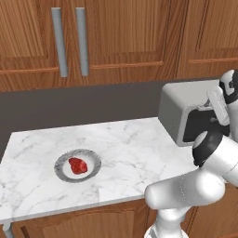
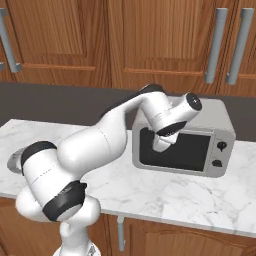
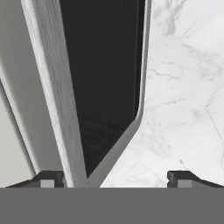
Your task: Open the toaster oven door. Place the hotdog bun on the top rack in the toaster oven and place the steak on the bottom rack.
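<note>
The light grey toaster oven (image 1: 179, 109) (image 2: 220, 122) stands to the right of the steak on the marble counter. Its door (image 2: 176, 151) (image 3: 52, 87) with the dark glass window looks shut or nearly so. My gripper (image 2: 161, 145) (image 3: 116, 179) hangs at the door's upper edge, jaws wide open, straddling the grey door frame. The left fingertip (image 3: 52, 178) sits right beside the frame. The red steak (image 1: 77, 165) lies on a grey plate (image 1: 93, 160) at the counter's left. The hotdog bun is out of view. The racks are hidden behind the dark glass.
Wooden wall cabinets (image 1: 116, 32) with grey handles hang above a dark backsplash. Two black knobs (image 2: 220, 146) sit on the oven's right front. Bare marble counter (image 1: 135, 148) lies between plate and oven. My arm's elbow (image 2: 90, 145) crosses low over the counter's left part.
</note>
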Tool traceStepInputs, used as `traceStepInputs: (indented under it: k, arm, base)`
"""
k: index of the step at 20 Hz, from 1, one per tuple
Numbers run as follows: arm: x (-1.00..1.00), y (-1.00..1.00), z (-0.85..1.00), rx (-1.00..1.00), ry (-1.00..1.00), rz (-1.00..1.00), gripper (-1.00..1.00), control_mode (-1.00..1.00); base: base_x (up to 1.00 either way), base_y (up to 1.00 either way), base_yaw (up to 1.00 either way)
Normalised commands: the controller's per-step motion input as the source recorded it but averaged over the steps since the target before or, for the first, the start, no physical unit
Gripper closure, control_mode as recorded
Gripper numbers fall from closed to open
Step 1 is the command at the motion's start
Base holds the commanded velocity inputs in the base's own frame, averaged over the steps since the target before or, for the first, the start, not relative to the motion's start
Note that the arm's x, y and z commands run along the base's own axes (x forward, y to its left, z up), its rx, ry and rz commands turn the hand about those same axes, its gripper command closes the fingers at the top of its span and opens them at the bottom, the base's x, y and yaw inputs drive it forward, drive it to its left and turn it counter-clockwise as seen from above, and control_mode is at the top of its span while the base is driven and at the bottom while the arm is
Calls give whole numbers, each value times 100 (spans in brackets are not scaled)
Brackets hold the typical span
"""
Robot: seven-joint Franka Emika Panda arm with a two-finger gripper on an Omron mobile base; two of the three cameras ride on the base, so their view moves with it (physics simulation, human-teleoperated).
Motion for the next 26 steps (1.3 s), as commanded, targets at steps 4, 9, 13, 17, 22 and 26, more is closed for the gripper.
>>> traceStepInputs:
  k: [4,9,13,17,22,26]
  arm:
    - [39,-4,-10,0,0,0,-100,-100]
    - [17,-3,-21,0,0,0,-100,-100]
    - [0,0,-35,0,0,0,-100,-100]
    - [0,-3,-38,1,2,0,-100,-100]
    - [0,-5,-31,2,1,0,-100,-100]
    - [-1,-3,-24,4,0,0,-100,-100]
  base:
    - [0,0,0]
    - [0,0,0]
    - [0,0,0]
    - [0,0,0]
    - [0,0,0]
    - [0,0,0]
